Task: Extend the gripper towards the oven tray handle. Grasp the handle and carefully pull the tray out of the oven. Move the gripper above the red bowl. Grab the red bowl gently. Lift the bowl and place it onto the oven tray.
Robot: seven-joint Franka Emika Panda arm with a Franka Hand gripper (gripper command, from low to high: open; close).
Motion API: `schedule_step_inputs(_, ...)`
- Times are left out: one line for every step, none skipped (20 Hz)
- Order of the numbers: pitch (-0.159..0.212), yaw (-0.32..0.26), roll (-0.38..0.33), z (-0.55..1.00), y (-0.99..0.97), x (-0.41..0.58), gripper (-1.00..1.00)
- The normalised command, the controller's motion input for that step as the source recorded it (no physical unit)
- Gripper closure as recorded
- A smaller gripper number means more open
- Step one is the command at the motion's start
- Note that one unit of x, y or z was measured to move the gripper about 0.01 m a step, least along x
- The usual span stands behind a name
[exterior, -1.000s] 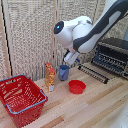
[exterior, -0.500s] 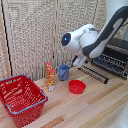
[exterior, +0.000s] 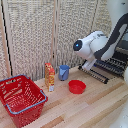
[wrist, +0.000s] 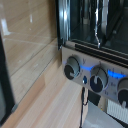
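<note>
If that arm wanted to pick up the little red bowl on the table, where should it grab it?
Probably by the rim. The small, shallow round red bowl sits upright and open on the wooden table, apart from the blue cup and the red mesh basket. Coming straight down from above, one finger inside the wall and one outside, looks simplest.

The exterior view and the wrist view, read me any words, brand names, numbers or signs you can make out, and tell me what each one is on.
No text can be read in either view.
The orange carton has printing on its front, too blurred to read.
The oven knobs have blue-lit markings around them, too blurred to read.
The red bowl, blue cup and red basket show no lettering.
</note>
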Motion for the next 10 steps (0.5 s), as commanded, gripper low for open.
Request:
schedule_step_inputs(-0.059,0.045,0.000,-0.01,-0.94,-0.029,-1.00)
schedule_step_inputs(-0.050,0.045,0.000,-0.03,-0.90,-0.023,-1.00)
schedule_step_inputs(-0.036,0.046,0.000,-0.05,-0.88,0.000,-1.00)
schedule_step_inputs(-0.030,0.048,0.000,-0.07,-0.87,0.000,-1.00)
schedule_step_inputs(-0.017,0.048,0.000,-0.10,-0.82,0.000,-1.00)
schedule_step_inputs(-0.003,0.047,0.000,-0.14,-0.79,0.000,-1.00)
schedule_step_inputs(0.000,0.045,0.000,-0.16,-0.73,0.000,-1.00)
schedule_step_inputs(0.000,0.044,0.000,-0.20,-0.71,0.017,-1.00)
schedule_step_inputs(0.000,0.041,0.000,-0.20,-0.67,0.040,-1.00)
schedule_step_inputs(0.000,0.042,0.000,-0.21,-0.62,0.057,-1.00)
